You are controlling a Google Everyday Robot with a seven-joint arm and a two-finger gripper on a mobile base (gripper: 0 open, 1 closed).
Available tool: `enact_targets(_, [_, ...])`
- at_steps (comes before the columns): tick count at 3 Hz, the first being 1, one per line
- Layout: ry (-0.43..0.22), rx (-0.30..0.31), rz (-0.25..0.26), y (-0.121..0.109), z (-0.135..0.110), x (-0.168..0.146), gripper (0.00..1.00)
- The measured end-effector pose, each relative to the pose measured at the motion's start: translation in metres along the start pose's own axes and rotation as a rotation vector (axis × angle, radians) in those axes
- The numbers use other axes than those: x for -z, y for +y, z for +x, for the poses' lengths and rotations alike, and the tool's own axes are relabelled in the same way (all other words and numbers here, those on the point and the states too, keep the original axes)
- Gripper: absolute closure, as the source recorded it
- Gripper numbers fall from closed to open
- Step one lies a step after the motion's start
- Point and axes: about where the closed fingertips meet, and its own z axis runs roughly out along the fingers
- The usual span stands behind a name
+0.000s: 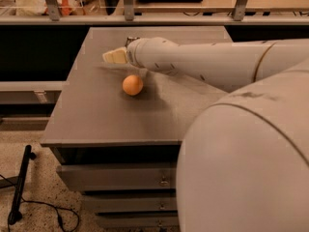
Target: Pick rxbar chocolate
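My gripper (115, 57) is at the end of the white arm (203, 64), which reaches across the grey table (96, 120) from the right. It hovers low over the back left part of the tabletop, just behind and left of the orange ball (132, 85). The rxbar chocolate is barely in view; the arm and gripper hide most of it. The gripper holds nothing.
The table has drawers (120, 178) below its front edge. A rail with metal posts (128, 4) and a shelf runs behind the table. A black stand and cable (19, 187) lie on the floor at the left. The robot's white body (246, 168) fills the lower right.
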Motion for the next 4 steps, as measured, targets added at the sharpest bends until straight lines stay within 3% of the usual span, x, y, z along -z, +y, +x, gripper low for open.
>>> enact_targets(1, [0.000, -0.003, 0.020, -0.0045, -0.0046, -0.0072, 0.06])
enact_targets(2, [-0.005, 0.008, 0.026, -0.0040, -0.0061, -0.0105, 0.23])
enact_targets(4, [0.003, 0.027, 0.027, 0.0011, 0.0008, -0.0118, 0.70])
